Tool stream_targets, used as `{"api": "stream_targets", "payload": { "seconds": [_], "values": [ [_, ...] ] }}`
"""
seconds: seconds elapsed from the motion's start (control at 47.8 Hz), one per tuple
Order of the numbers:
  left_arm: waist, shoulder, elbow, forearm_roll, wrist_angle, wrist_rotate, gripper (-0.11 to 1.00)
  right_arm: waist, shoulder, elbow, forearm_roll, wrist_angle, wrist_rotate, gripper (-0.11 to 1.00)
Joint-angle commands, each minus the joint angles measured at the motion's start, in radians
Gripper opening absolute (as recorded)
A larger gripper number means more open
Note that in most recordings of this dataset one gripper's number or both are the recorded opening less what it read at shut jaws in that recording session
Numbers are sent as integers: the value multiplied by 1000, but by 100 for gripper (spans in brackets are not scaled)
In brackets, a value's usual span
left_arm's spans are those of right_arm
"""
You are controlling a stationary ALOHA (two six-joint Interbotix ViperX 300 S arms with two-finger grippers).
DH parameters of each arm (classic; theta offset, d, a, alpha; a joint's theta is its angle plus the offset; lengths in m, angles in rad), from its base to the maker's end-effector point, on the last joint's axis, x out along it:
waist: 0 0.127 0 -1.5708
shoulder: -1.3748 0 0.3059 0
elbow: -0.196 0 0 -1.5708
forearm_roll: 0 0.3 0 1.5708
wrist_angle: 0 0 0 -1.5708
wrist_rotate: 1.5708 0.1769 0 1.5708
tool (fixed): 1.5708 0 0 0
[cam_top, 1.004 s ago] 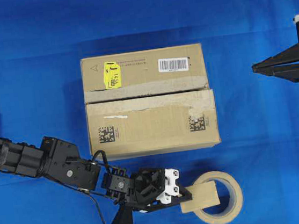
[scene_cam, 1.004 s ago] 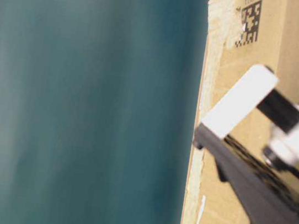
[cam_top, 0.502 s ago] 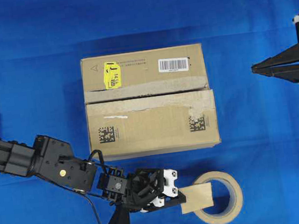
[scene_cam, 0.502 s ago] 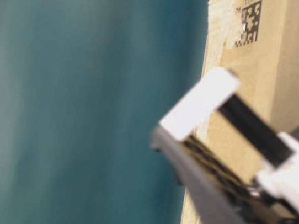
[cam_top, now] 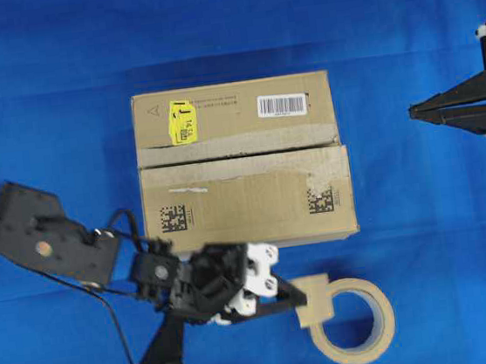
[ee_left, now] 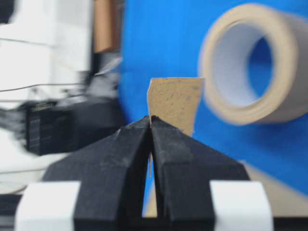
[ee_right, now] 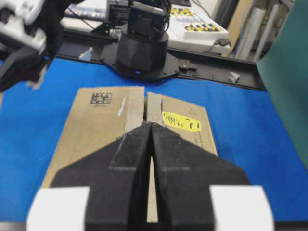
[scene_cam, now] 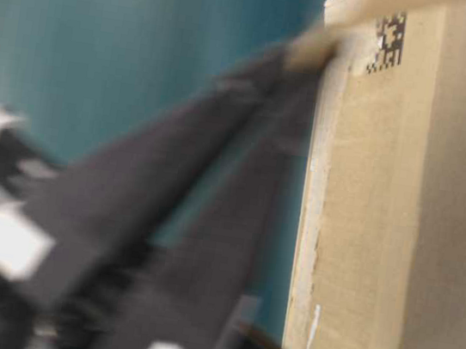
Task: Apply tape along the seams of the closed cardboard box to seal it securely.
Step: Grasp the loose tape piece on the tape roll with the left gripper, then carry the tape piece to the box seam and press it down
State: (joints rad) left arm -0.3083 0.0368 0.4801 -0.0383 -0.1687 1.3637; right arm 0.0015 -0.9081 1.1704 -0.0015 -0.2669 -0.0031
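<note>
Tape [cam_top: 313,299]: short tan strip clamped in left gripper [cam_top: 293,300], free end toward roll [cam_top: 354,320], overlapping its rim, below cardboard box [cam_top: 241,166]. Seams [cam_top: 240,155]: running left-right along box top in overhead view. Right gripper [cam_top: 414,111]: jaws together, holding nothing, right of box.

- One cardboard box [cam_top: 243,164], its one seam [cam_top: 240,156] running lengthwise between the two top flaps
- On the box: one yellow sticker [cam_top: 182,121], one white barcode label [cam_top: 282,105], two black matrix codes [cam_top: 173,219]
- One tape roll [cam_top: 354,320], near the box's long edge
- One cut piece of tape [cam_top: 314,300], beside the roll
- Two grippers: left gripper [cam_top: 297,301], right gripper [cam_top: 414,111]
</note>
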Motion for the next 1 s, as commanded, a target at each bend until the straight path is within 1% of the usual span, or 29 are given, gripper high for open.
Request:
{"api": "stream_targets", "payload": {
  "seconds": [0.0, 0.063, 0.188, 0.356, 0.523, 0.649, 0.732, 0.837, 0.983],
  "values": [
    [23, -57, 2, 2, -2, 34, 0, 0, 2, -25, -2, -3, 2, 0],
    [46, -77, 11, 2, 0, 71, 0, 0, 2, -25, -2, -3, 3, 0],
    [97, -121, 31, 3, 5, 121, 0, 0, 2, -25, -2, -3, 3, 0],
    [161, -179, 75, 3, 5, 155, 0, 0, 5, -25, -2, -6, 3, 0],
    [225, -221, 117, 5, 5, 158, 0, 0, 5, -25, -2, -8, -3, 0],
    [262, -232, 130, 6, 9, 158, 0, 0, 8, -25, -3, -8, -5, 0],
    [284, -232, 132, 8, 32, 161, 0, 0, 12, -25, -2, -8, -5, 0],
    [295, -224, 127, 9, 75, 161, 0, 0, 18, -23, -3, -9, -5, 0],
    [293, -219, 132, 9, 94, 160, 0, -2, 23, -23, -3, -9, -6, 0]
  ]
}}
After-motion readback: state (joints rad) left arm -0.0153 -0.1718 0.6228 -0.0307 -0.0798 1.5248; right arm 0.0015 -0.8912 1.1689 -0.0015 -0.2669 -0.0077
